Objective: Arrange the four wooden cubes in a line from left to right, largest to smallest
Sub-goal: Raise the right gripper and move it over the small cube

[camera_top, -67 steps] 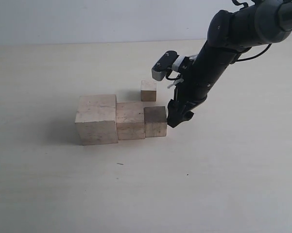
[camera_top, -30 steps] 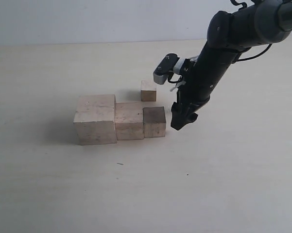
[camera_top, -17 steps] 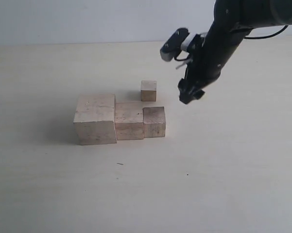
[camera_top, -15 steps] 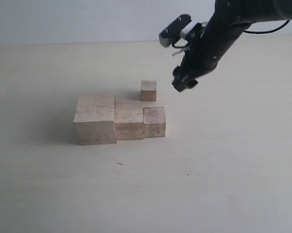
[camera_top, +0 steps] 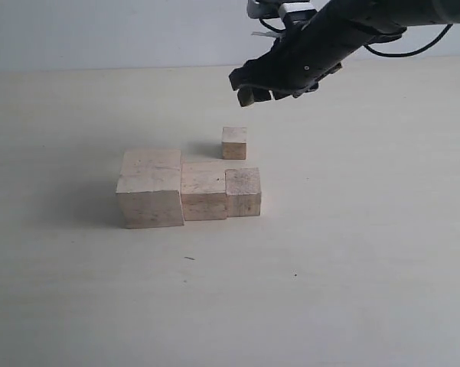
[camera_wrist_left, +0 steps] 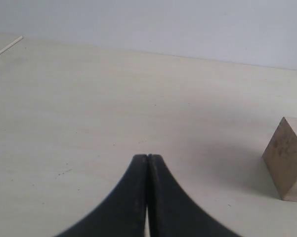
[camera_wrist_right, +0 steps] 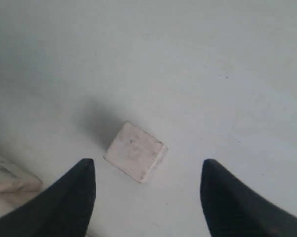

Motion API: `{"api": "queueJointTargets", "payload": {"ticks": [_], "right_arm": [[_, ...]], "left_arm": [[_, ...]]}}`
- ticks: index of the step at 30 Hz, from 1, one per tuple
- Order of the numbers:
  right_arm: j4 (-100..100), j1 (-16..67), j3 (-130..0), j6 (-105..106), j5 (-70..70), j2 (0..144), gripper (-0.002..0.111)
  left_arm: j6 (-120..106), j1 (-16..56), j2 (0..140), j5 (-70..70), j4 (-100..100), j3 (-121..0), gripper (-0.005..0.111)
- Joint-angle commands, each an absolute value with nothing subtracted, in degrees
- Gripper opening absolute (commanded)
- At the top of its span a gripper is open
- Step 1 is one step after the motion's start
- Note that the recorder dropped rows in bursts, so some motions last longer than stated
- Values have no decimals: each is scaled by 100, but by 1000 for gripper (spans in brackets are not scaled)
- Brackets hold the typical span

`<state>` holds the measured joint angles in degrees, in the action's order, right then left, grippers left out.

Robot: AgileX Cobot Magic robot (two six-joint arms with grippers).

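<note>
The right gripper hangs open and empty above the smallest cube. This cube stands alone near the middle of the table, just behind the row of three bigger cubes. I think it is best to descend straight, centre the jaws on two flat sides, then set the cube touching the row's right end.

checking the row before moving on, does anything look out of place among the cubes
Yes. The smallest cube sits alone behind the row, apart from it, instead of at its right end. The three larger cubes touch side by side, largest on the left. The right end effector hovers open above the stray one.
</note>
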<state>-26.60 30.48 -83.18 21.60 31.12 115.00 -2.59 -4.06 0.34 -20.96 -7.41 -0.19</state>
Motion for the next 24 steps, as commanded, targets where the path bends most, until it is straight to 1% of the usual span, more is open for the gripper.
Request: {"api": "queueJointTargets", "payload": {"ticks": [1,2,5,10,18,24], "right_arm": [[-2718,3432,-8342,2150,3014,11500,58],[-2691,3527,-8354,2150,2997,11512,58],[-2676,3664,-8375,1881,2901,11680,64],[-2676,3664,-8389,945,2554,11991,74],[-2576,3664,-8587,707,2382,12400,74],[-1569,3664,-8857,-393,2399,12479,72]], "left_arm": [[-250,-378,0,-2048,-746,0,0],[-250,-378,0,-2048,-746,0,0],[-250,-378,0,-2048,-746,0,0],[-250,-378,0,-2048,-746,0,0],[-250,-378,0,-2048,-746,0,0],[-250,-378,0,-2048,-746,0,0]]}}
